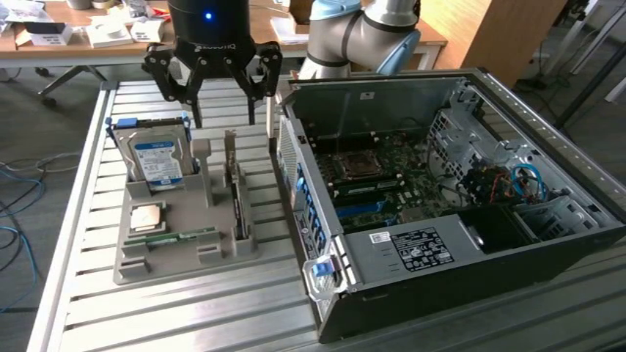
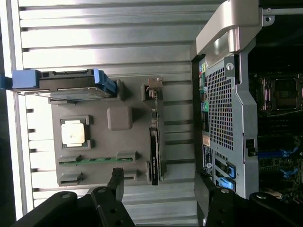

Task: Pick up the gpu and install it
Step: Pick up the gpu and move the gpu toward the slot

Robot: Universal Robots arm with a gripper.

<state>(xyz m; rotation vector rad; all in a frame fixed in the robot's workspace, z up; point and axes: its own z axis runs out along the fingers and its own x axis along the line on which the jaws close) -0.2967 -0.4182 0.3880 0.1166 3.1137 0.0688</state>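
Pincer [image 1: 224, 121] hangs wide open above the far end of the grey holder [image 1: 176, 257], its two fingers [image 1: 196, 117] spread well apart, gripping and touching nothing. In the wrist view the gpu [image 2: 154, 151] lies in line with the gap between the fingers. The gpu [image 1: 234, 187] stands on its long edge in a slot of the holder. It is a thin dark card with a pale metal bracket at its far end, set between the hard drive [image 1: 157, 158] and the open computer case [image 1: 440, 242] on the slatted metal surface [image 1: 196, 308].

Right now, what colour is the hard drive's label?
Blue and white. Hard drive shows best in the exterior view.
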